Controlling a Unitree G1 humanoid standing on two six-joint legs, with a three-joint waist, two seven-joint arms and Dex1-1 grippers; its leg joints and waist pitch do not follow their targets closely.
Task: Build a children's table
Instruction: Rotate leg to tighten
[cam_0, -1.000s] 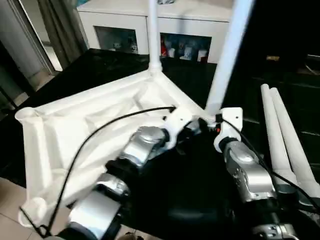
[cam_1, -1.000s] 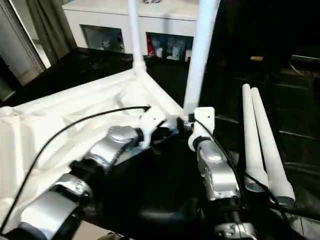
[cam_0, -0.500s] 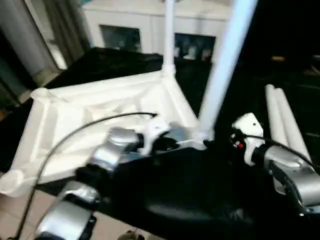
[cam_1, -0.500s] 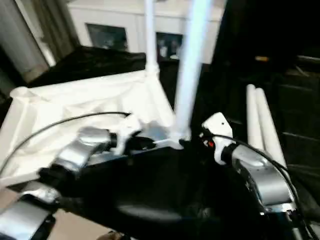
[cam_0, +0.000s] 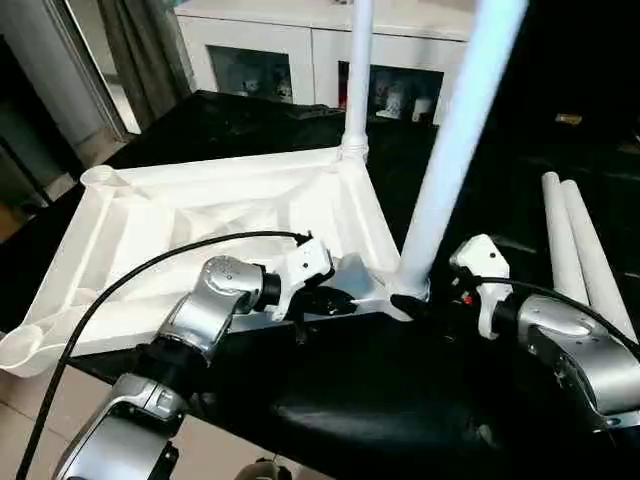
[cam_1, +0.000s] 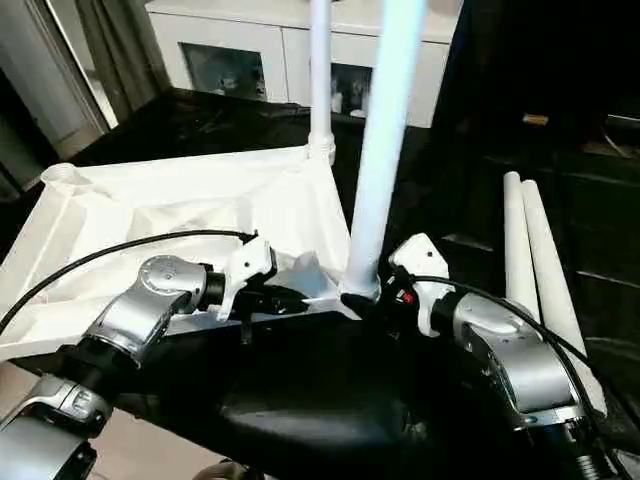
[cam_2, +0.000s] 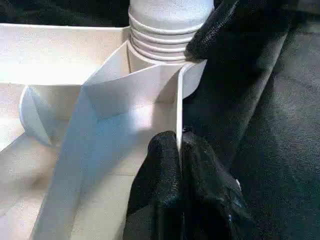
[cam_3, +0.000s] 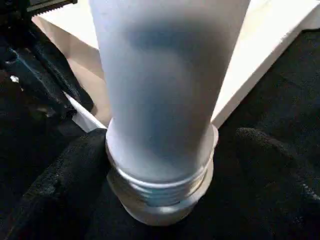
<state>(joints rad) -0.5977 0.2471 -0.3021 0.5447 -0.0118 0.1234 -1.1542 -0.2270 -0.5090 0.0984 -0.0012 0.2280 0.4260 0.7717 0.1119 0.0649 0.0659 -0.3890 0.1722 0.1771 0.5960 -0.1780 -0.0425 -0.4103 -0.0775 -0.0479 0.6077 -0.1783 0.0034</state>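
Observation:
The children's table top lies upside down on a black surface, ribbed underside up. One white leg stands in the far corner socket. A second leg stands in the near right socket. My left gripper is shut on the top's thin near rim, just beside that socket. My right gripper is open, and its black fingers stand on either side of the near leg's threaded base. Two loose legs lie side by side to the right.
A white cabinet with glass-fronted shelves stands behind the black surface. The top's left corner socket hangs over the near edge above pale floor. Black cables run along both forearms.
The camera has shifted. My right wrist has rolled round the near leg's base and its jaws stand a little wider. My left gripper keeps its hold on the rim.

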